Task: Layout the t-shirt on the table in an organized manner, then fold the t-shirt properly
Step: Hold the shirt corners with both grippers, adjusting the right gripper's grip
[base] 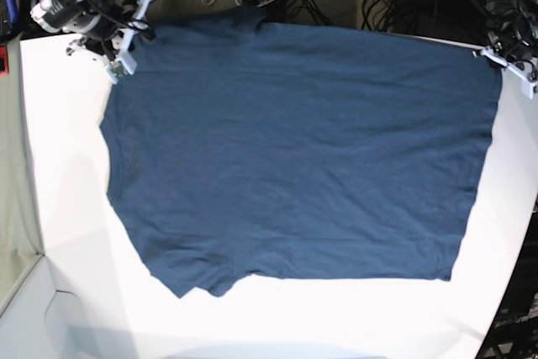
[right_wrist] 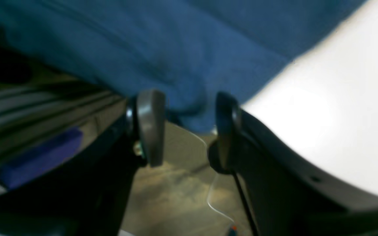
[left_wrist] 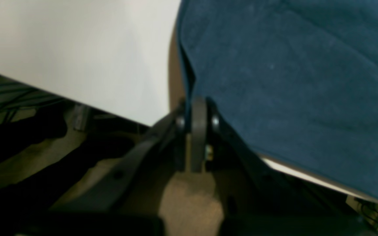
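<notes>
You see t-shirt [base: 294, 157] flat on table [base: 67, 233], long axis left-right. Left gripper [left_wrist: 198, 109] clenched on its corner; right gripper [right_wrist: 185, 127] jaws apart astride edge, wrist views only.

- My left gripper [left_wrist: 198, 108] sits at the far right corner in the base view, fingers [left_wrist: 198, 131] pressed together, pinching the t-shirt [left_wrist: 290, 82] edge.
- My right gripper [right_wrist: 189, 127] sits at the far left corner, fingers [right_wrist: 150, 124] spread apart, cloth hem between them.
</notes>
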